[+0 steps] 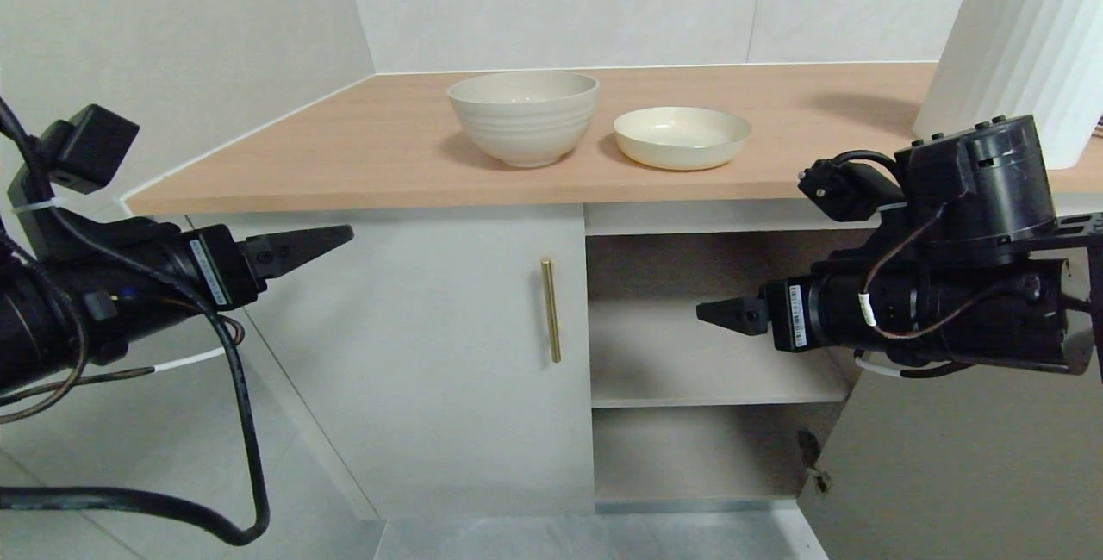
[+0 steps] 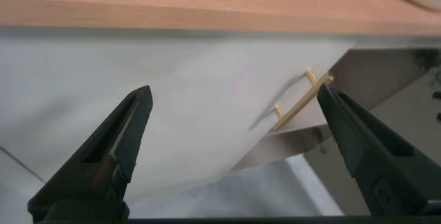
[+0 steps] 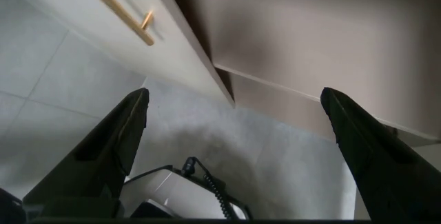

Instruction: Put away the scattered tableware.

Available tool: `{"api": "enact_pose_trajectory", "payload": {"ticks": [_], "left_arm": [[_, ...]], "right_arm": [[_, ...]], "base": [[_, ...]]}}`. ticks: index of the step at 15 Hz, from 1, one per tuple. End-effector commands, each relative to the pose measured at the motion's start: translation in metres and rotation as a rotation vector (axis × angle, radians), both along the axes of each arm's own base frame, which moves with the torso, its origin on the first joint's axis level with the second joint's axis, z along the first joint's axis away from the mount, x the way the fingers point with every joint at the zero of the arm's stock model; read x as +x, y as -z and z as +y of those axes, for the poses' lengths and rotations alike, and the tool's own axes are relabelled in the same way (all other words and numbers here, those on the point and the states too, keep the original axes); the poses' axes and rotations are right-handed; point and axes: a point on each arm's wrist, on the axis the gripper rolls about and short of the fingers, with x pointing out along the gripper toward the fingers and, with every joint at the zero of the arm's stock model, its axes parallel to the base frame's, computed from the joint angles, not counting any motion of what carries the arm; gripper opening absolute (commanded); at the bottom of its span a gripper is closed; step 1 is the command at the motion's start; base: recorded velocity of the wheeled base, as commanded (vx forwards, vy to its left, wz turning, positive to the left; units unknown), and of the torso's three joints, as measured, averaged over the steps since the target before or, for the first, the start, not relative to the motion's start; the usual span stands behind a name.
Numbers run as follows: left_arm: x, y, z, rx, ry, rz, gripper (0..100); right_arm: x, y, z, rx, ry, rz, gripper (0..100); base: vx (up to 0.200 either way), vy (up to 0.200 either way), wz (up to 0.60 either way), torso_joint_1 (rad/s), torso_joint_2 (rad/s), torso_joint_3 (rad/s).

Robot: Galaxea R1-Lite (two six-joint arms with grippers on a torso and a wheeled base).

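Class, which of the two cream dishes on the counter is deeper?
The ribbed bowl, left of the shallow dish; its walls rise much higher.

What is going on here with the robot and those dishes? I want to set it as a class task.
Nothing is being handled yet. A deep bowl and a shallow dish sit side by side on the wooden counter. Both robot hands are open and empty, below counter level: the left hand faces the closed cabinet door, the right hand is in front of the open compartment and its shelf.
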Motion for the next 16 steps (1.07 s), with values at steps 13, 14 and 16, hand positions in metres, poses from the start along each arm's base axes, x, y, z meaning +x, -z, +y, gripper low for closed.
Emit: {"api": "enact_pose_trajectory", "payload": {"ticks": [13,14,16], "left_arm": [[0.007,0.007,-0.001,0.008,0.011,0.027,100],[0.01,0.007,-0.001,0.007,0.014,0.03,100],[0.015,0.007,-0.006,0.006,0.04,0.033,100]], "right_arm": [[-0.001,-0.001,0.001,0.002,-0.005,-0.002,100],[0.0,-0.001,0.002,0.001,-0.005,-0.004,100],[0.003,-0.001,0.003,0.0,-0.011,-0.022,100]], "base": [[0.0,0.0,0.0,0.068,-0.22,-0.153],[0.0,0.0,0.0,0.178,-0.48,-0.295],[0.0,0.0,0.0,0.178,-0.46,-0.286]]}}
